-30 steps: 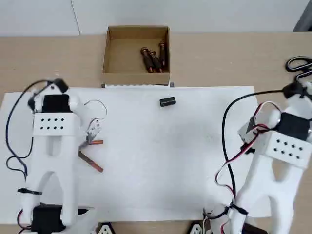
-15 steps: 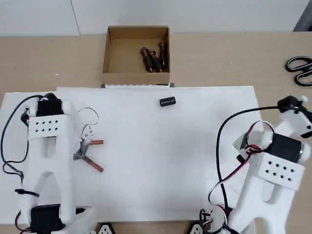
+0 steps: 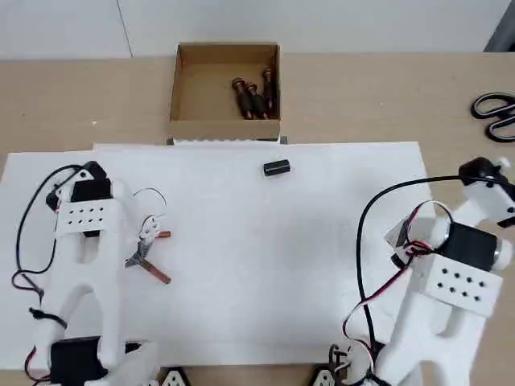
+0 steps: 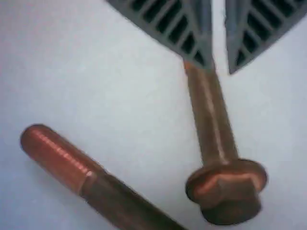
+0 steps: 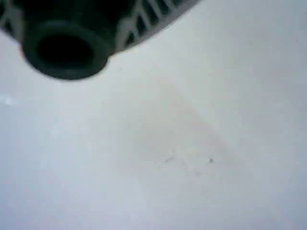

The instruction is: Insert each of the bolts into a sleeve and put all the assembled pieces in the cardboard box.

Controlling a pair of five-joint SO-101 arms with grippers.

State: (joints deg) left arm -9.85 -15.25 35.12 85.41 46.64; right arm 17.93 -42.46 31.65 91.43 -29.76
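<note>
A white sheet (image 3: 282,265) is covering most of the wooden worktop (image 3: 80,88). The cardboard box (image 3: 225,129) is sitting just beyond the sheet's far edge, holding 3 assembled pieces (image 3: 253,96). The left gripper (image 4: 218,67) is hanging low over the sheet's left side, its jaws parted only narrowly. 1 jaw tip is touching the threaded end of a bolt (image 4: 211,124) lying flat, and a 2nd bolt (image 4: 72,163) is lying just beside it, farther back. The right gripper (image 5: 91,19) is holding a black sleeve (image 5: 64,52) just above the sheet on the right. A spare sleeve (image 3: 276,168) is lying near the box.

I judge the step to be picking up the bolt. The jaws are needing to straddle the shank and close, then carry it to the held sleeve. The sheet's middle is offering open room for that meeting, and scissors (image 3: 492,108) are lying well off at the far right.
</note>
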